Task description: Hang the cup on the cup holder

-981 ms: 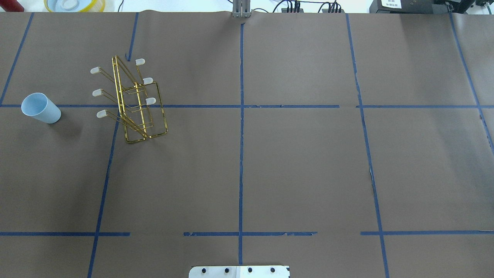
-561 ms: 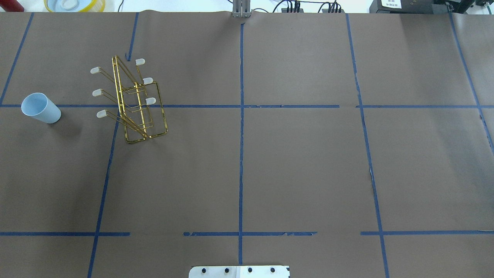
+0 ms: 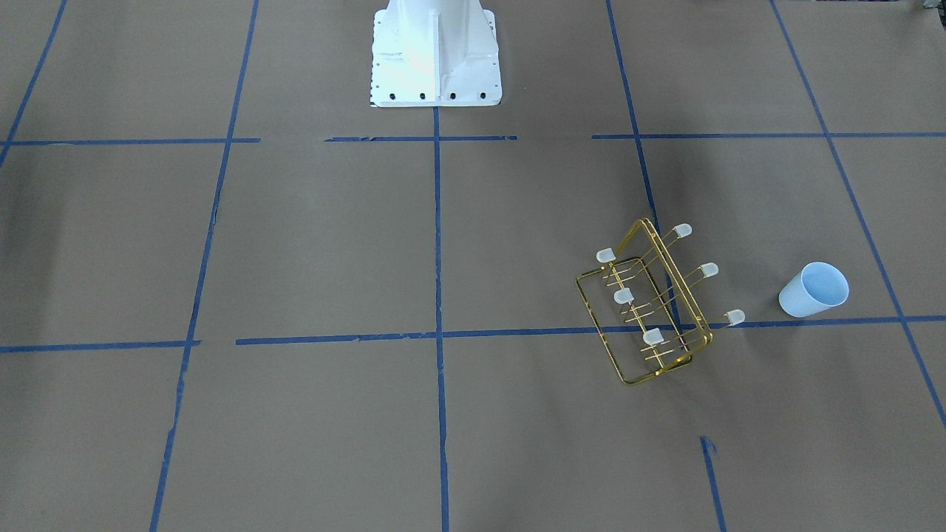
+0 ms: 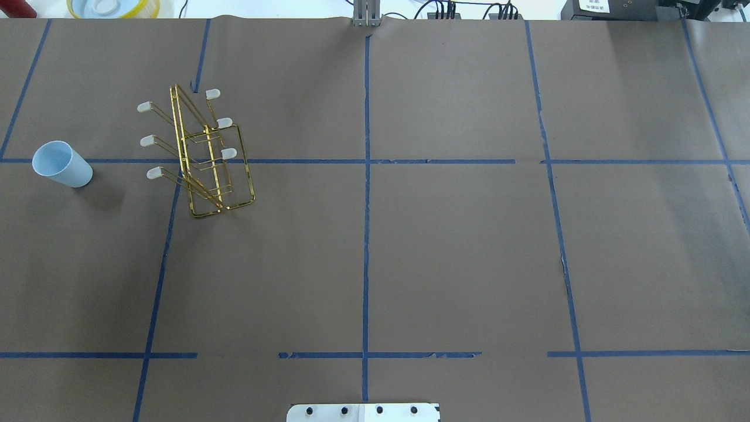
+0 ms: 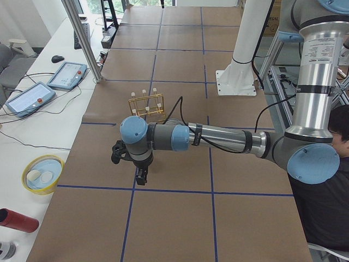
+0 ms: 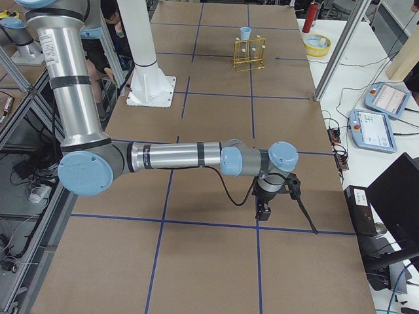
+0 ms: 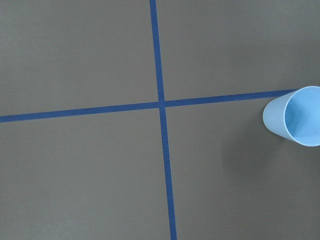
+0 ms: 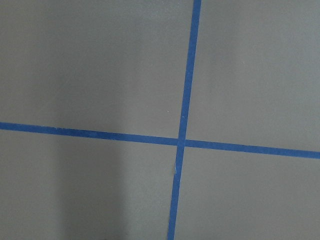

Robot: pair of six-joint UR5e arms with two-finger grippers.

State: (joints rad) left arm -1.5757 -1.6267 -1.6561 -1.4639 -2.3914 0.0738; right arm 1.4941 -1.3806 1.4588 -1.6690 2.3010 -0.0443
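The pale blue cup (image 4: 61,164) stands upright, mouth up, at the table's far left, apart from the rack; it also shows in the front view (image 3: 813,290) and at the right edge of the left wrist view (image 7: 295,116). The gold wire cup holder (image 4: 183,146) stands to its right, its capped prongs (image 3: 624,296) bare. My left gripper (image 5: 140,177) hangs above the table, seen only in the left side view; I cannot tell its state. My right gripper (image 6: 263,210) shows only in the right side view; I cannot tell its state.
The robot's white base (image 3: 436,52) sits at the table's near middle edge. A yellow-rimmed bowl (image 5: 42,173), a red cylinder (image 5: 16,220) and tablets (image 5: 65,75) lie on the side bench. A person (image 5: 332,191) sits by the robot.
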